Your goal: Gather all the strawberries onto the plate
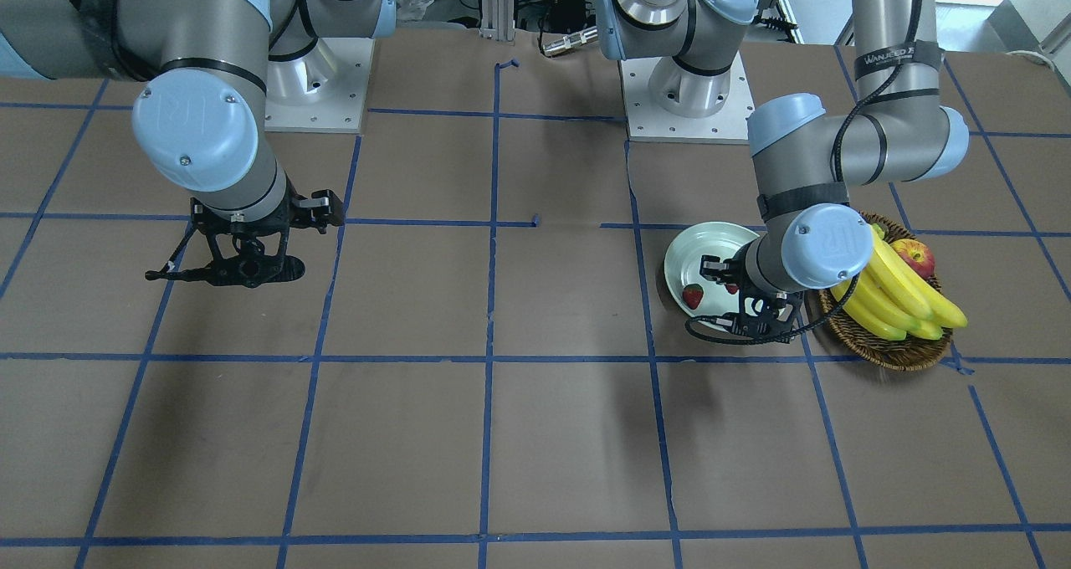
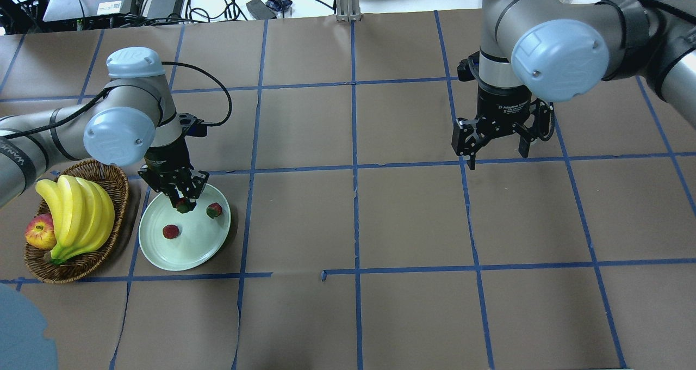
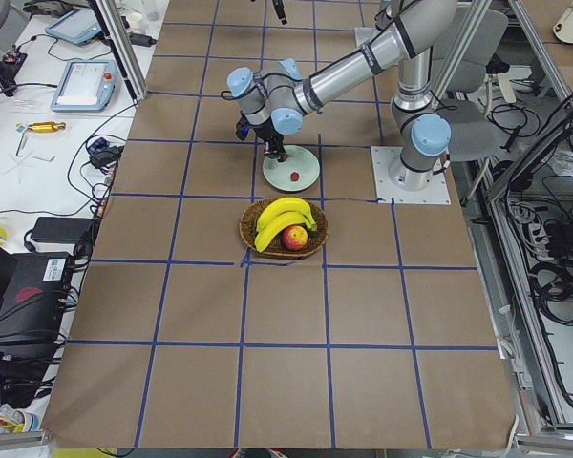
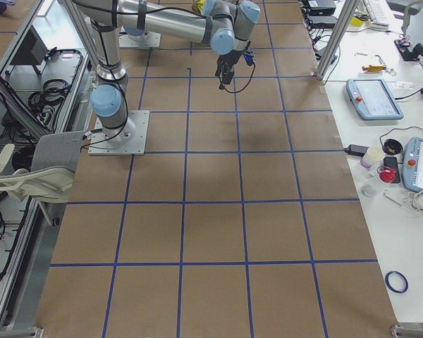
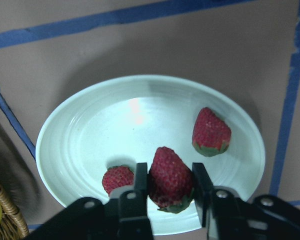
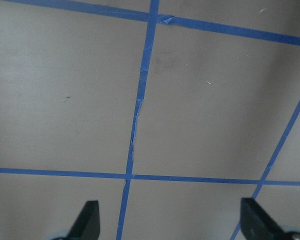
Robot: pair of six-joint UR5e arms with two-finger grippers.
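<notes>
Basket: a brown woven wicker basket sits at the far left of the tabletop, just beside the plate. It holds a bunch of yellow bananas and a red-yellow apple.
Left pose: the left arm bends over the basket, its wrist pointing straight down above the plate's far part.
Left grip: the left tool pinches a small red strawberry with a green leafy cap by its sides, over the plate.
Plate: the round pale mint-green plate carries the two other strawberries, one near its right rim and one nearer the middle, apart from each other.
Right pose: the right arm comes in from the right, wrist down, well apart from the plate.
Right grip: the right tool hangs above bare tabletop with its fingers spread wide and nothing between them.
Obscured: I cannot tell whether the pinched strawberry touches the plate. In the front-facing view the left wrist covers much of the plate. In the left wrist view a finger cuts off part of one loose strawberry.
</notes>
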